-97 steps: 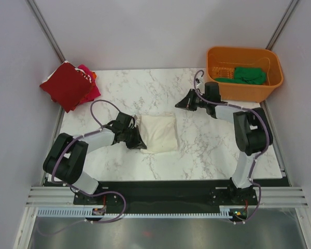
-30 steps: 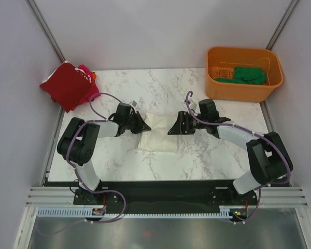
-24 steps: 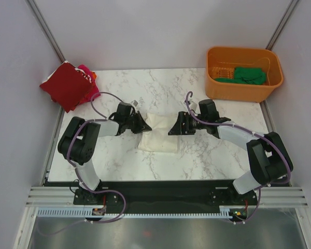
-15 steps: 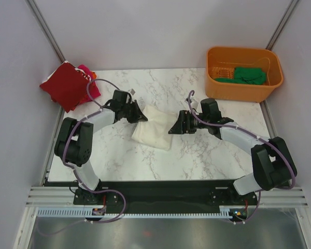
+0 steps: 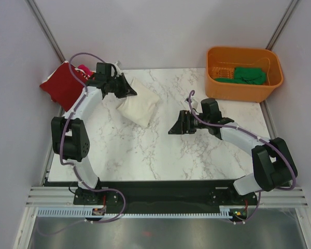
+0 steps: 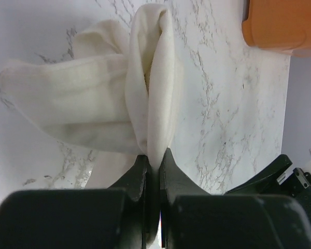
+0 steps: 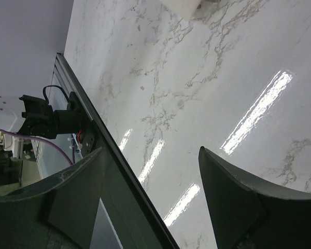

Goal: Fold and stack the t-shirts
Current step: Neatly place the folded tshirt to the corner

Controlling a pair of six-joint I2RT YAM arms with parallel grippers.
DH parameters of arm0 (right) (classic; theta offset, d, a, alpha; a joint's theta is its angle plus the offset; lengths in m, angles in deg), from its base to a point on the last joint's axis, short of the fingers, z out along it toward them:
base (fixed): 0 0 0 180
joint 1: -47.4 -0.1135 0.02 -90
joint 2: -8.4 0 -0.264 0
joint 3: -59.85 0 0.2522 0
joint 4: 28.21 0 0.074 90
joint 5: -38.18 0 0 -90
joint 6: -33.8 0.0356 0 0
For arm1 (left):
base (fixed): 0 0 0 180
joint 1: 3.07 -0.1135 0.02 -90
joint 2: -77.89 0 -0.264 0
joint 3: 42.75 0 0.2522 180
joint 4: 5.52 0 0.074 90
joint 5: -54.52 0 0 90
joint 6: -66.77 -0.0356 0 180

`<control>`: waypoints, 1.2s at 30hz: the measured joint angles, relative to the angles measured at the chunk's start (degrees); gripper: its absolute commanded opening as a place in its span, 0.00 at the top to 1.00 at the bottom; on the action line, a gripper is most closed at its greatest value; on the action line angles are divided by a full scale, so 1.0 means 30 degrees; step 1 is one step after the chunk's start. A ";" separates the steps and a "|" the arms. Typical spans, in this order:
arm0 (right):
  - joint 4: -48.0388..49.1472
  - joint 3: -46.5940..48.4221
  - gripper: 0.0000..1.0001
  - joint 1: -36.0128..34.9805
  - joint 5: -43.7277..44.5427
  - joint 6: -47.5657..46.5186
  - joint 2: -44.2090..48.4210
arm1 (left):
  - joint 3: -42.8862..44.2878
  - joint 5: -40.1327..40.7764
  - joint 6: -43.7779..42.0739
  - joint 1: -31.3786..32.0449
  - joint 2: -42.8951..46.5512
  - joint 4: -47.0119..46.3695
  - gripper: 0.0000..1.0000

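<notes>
T-shirts sit in three places as we look down. The cream-white t-shirt (image 5: 137,108), folded into a thick bundle, is at the far left part of the tabletop (image 5: 160,150). The dark red t-shirt (image 5: 62,85) lies over the magenta-pink t-shirt (image 5: 84,69) at the far left corner, partly past the edge, and the green t-shirt (image 5: 249,75) is in the orange tub (image 5: 243,92) at the far right. We see the left pincer (image 5: 125,91) closed tight on an edge of the cream bundle, with folds of cloth pinched between its jaws in the wrist view. From that grip the bundle trails toward the near right, its long axis running diagonally away from the pincer. Whether its low end rests on the marble or hangs just above it, we cannot tell. The right pincer (image 5: 177,127) stands wide open with nothing between its jaws, over bare marble, well apart from the bundle and to its right. We judge the folding of this shirt done and the stacking in hand. The coming move turns on one relation: the red pile lies to the left of the left pincer, on the side opposite the trailing cloth, so the wrist would lead and the bundle follow. The left arm is by far the nearer to that pile.
</notes>
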 measured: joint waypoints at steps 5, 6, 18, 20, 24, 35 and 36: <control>0.0087 -0.0175 0.20 0.0000 -0.0036 0.0022 0.0277 | 0.3701 -0.1377 -0.0525 -0.1712 -0.1676 0.2033 0.98; 0.0087 -0.0189 0.20 0.0000 -0.0058 0.0022 0.0313 | 0.4663 -0.1610 -0.0554 -0.2106 -0.2135 0.2499 0.98; 0.0335 -0.0364 0.20 0.0000 -0.0087 0.0022 0.0335 | 1.1154 -0.2951 -0.0342 -0.5588 -0.3096 0.4532 0.98; 0.0386 -0.0372 0.20 0.0000 -0.0087 0.0022 0.0335 | 1.1883 -0.2973 0.0015 -0.6258 -0.3096 0.4517 0.98; 0.0554 -0.0488 0.20 0.0000 -0.0087 0.0029 0.0335 | 1.2466 -0.2761 0.0342 -0.7592 -0.3089 0.4568 0.98; 0.1231 -0.0525 0.20 0.0000 -0.0240 0.0386 0.0182 | 1.4688 -0.3490 0.1311 -1.0848 -0.3861 0.4889 0.98; 0.1253 -0.0525 0.20 0.0000 -0.0291 0.0408 0.0168 | 1.4688 -0.3563 0.1370 -1.1067 -0.3876 0.4896 0.98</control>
